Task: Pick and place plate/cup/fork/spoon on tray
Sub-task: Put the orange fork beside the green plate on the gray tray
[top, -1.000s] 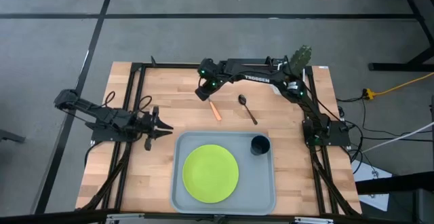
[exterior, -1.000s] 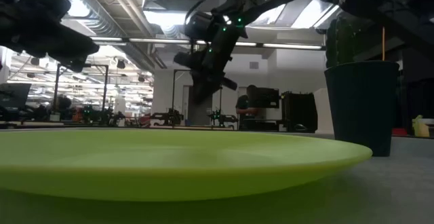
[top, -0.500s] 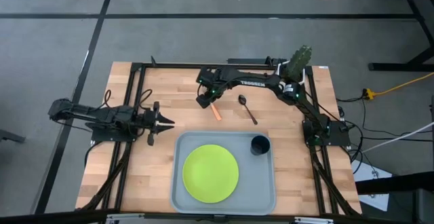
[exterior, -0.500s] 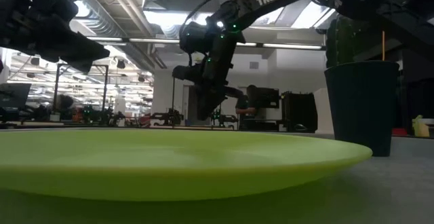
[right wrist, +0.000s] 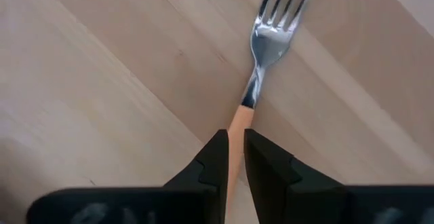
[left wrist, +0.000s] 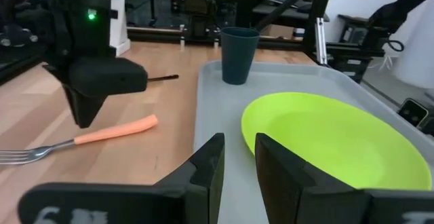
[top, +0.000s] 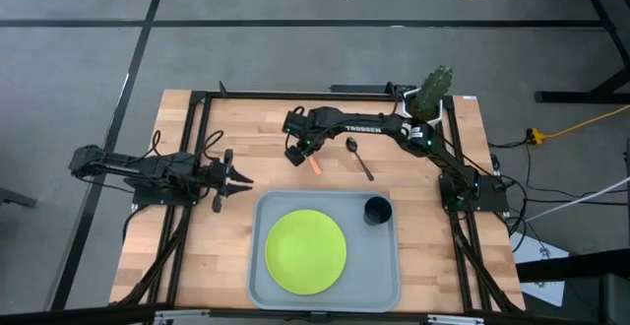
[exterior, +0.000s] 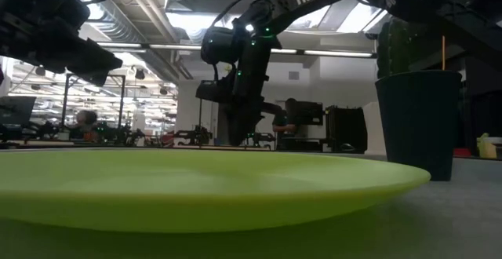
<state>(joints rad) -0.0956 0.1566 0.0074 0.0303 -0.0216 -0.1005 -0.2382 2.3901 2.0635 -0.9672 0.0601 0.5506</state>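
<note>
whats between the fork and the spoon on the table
Only bare wood: in the high view nothing lies between the fork and the spoon.

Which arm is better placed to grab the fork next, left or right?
Right. The right pincer is directly over the fork, its fingers straddling the orange handle. The left pincer waits beside the tray, away from the fork.

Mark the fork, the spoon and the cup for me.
fork (right wrist: 270,44): right wrist view, on the silver neck below the tines.
spoon (top: 359,157): high view, mid-handle.
cup (left wrist: 239,54): left wrist view, on its side wall.
</note>
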